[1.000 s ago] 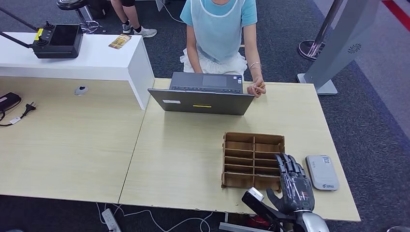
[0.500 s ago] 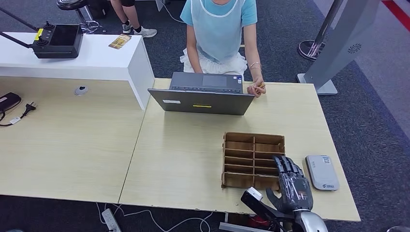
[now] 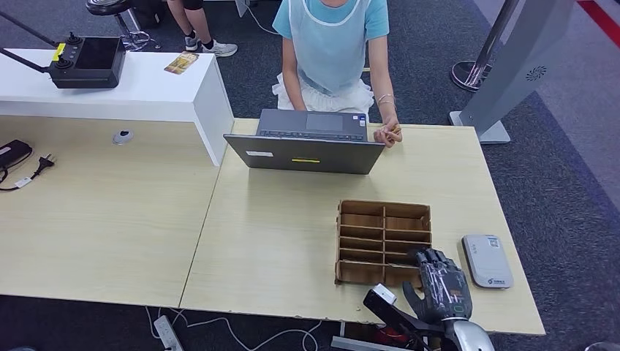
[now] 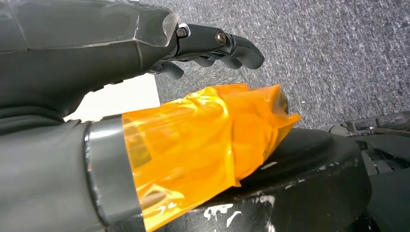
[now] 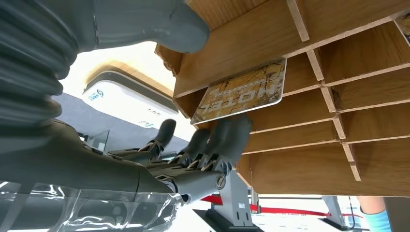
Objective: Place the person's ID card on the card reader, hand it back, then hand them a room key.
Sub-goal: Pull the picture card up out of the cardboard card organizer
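Fingertips (image 5: pixel 227 133) of my right hand (image 3: pixel 441 285) touch the patterned hotel key card (image 5: pixel 241 93) in the brown wooden slotted organiser (image 3: pixel 382 241), lower right; grip unclear.

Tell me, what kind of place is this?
Probably a hotel front desk. A rack holds a card printed HOTEL, a card reader lies beside it, and a person sits at the desk.

The right hand (image 3: pixel 441 285) had dark grey segmented fingers (image 5: pixel 227 140) with grey rounded tips, a thick grey thumb (image 5: pixel 159 21) and a grey ribbed cover (image 5: pixel 29 63). A clear glossy film covered its back, and a silver forearm (image 3: pixel 471 336) followed behind it. The left hand (image 4: pixel 121 63) was dark grey, with black fingers (image 4: pixel 227 46) carrying visible screws. Translucent orange film (image 4: pixel 203 140) wrapped its thumb below a grey band.
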